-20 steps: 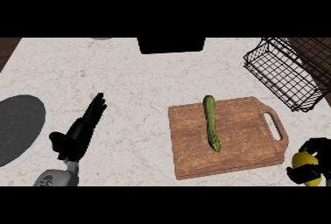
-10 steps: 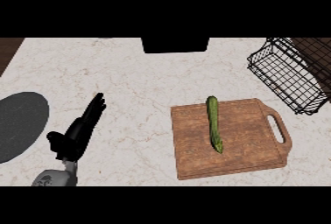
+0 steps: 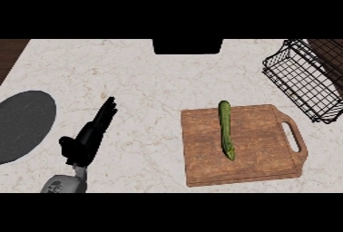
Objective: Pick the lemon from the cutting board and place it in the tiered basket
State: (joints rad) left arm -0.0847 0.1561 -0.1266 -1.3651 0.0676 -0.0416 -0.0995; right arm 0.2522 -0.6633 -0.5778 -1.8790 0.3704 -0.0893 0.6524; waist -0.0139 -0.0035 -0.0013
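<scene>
A long green vegetable (tapered at its near end) is laid lengthwise on the cutting board, near right; the tiered basket is set apart at far right. The left hand is held near left, fingers straight and together.

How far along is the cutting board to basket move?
Only the picking looks done: no lemon shows in the wire basket. The lemon is in hand: the left hand lies open, the right hand, out of view, has it. The cutting board holds only a long green vegetable; placing is left.
</scene>
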